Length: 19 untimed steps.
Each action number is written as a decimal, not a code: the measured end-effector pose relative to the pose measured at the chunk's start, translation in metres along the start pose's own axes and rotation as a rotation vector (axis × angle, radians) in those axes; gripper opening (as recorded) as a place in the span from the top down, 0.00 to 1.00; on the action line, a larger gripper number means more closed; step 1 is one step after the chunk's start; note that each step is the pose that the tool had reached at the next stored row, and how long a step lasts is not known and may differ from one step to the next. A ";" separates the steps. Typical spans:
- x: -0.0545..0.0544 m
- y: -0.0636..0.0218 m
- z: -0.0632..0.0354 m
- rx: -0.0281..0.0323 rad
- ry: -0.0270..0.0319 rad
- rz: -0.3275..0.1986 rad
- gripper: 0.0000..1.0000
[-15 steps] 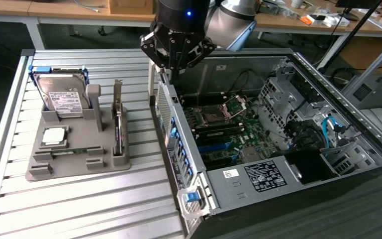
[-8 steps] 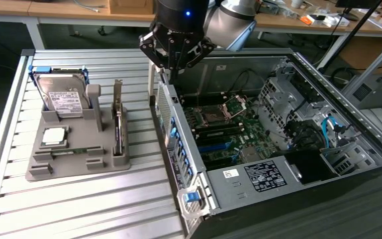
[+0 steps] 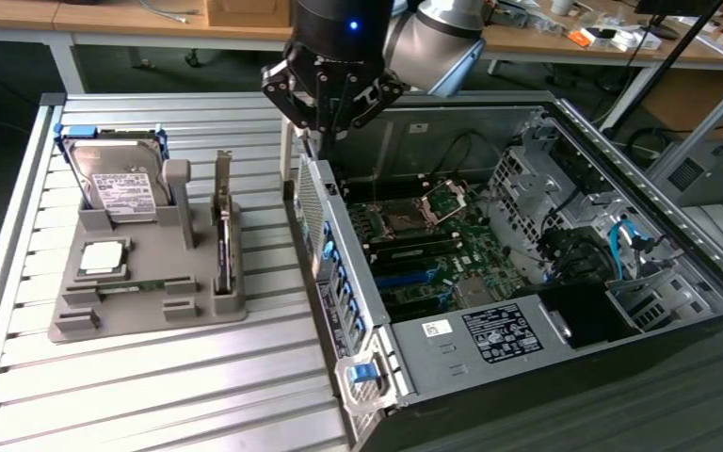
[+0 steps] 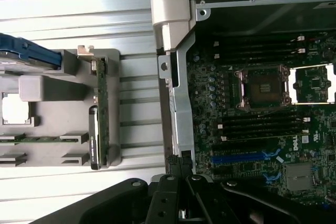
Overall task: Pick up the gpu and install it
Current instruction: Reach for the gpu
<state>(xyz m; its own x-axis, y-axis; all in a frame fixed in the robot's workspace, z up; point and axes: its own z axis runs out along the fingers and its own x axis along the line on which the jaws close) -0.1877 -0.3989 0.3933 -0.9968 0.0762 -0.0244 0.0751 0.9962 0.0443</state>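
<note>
1. The gripper (image 3: 324, 122) hangs over the rear wall of the open computer case (image 3: 317, 217). Its fingers look drawn together, though the angle is poor, and it holds nothing.
2. Straight under the gripper (image 4: 177, 169) in the wrist view are that wall of the case (image 4: 176, 103) and the circuit board (image 4: 262, 129) inside it.
3. The gpu (image 3: 223, 247) lies to the exterior view's left of the gripper, lower down and well apart from it, across a bare strip of the slatted metal table (image 3: 148, 395).
4. The gpu stands on its long edge in a slot of a grey holder (image 3: 148, 301), with its metal bracket rising at the far end. Its long axis runs roughly parallel to the case wall beside it.
5. In the wrist view the gpu (image 4: 97, 114) shows edge-on as a thin green and black strip, so a grasp would have to close across its thin faces.
6. Further to the exterior view's left, the holder also carries a square silver chip (image 3: 102, 259) lying flat and an upright hard drive (image 3: 120, 188) with a white label.
</note>
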 end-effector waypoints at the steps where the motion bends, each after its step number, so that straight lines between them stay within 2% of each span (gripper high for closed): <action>1: 0.000 0.0000 0.0000 0.0000 0.0000 0.000 0.89; 19: 0.005 -0.0003 -0.0001 0.0000 0.0000 0.000 0.89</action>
<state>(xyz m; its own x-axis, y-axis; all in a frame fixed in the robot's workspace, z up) -0.1925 -0.3989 0.3933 -0.9968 0.0763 -0.0244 0.0751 0.9962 0.0443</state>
